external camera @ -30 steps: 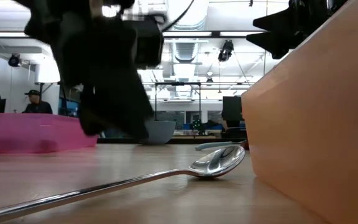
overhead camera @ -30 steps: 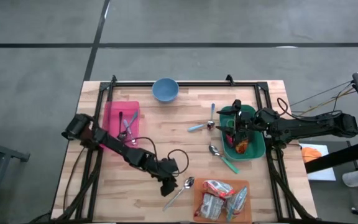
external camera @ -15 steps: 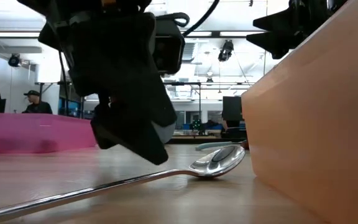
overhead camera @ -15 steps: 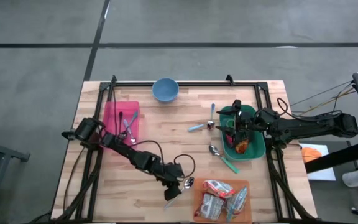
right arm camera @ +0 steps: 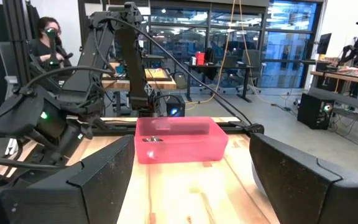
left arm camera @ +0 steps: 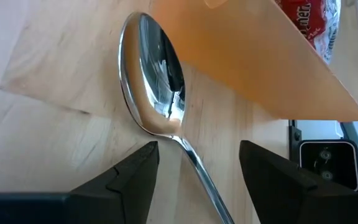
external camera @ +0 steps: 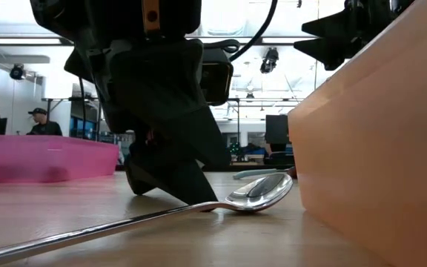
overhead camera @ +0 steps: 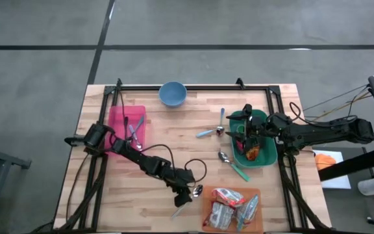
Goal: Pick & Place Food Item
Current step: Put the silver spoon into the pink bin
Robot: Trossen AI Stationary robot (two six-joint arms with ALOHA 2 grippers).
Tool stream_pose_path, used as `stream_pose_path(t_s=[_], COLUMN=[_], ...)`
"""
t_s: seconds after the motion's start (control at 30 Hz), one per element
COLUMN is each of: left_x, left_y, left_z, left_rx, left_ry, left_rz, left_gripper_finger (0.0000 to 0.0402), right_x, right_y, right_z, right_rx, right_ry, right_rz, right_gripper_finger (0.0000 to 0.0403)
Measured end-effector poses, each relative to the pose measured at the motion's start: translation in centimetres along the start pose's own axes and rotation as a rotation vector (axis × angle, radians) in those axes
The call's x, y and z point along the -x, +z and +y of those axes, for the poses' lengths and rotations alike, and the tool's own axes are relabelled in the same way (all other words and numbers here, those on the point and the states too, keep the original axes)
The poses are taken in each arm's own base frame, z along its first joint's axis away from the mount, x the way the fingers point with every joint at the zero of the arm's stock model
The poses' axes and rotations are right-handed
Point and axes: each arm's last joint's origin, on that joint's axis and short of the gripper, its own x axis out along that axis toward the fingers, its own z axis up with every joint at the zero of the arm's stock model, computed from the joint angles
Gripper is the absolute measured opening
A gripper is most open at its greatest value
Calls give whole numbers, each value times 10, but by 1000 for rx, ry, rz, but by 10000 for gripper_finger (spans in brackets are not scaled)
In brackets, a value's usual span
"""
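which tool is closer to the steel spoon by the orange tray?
Left. The left tool sits right over the spoon, open fingers straddling its neck beside the orange tray. The right tool is across the table, over the green tray.

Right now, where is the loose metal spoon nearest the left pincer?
In the high view the spoon lies near the table's front edge, just left of the orange tray, with the left pincer open astride its neck.

Far side, centre, a blue bowl [overhead camera: 173,93] sits upright on the wooden table [overhead camera: 174,143]. Over on the left, a pink bin [overhead camera: 117,120] with cutlery [overhead camera: 133,131] inside. Mid-table, right of centre, a blue-handled spoon [overhead camera: 206,132], a green-handled one [overhead camera: 234,165] nearer.
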Motion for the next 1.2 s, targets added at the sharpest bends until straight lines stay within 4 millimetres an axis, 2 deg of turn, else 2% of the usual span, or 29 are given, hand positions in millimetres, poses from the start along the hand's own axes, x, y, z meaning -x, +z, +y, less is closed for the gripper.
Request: stream_pose_path(t_s=[0.5, 0.87, 1.2], left_x=[-5, -19, -19], left_y=[-15, -7, 1], left_z=[-15, -25, -22], left_rx=[-30, -43, -26], left_ry=[-46, -52, -31], left_rz=[41, 94, 92], left_gripper_finger=[232, 232, 232], right_x=[0, 0, 0], right_y=[0, -1, -3], right_z=[0, 0, 0], right_rx=[0, 0, -1], right_ry=[0, 0, 0], right_rz=[0, 8, 27], right_gripper_finger=[316, 316, 316])
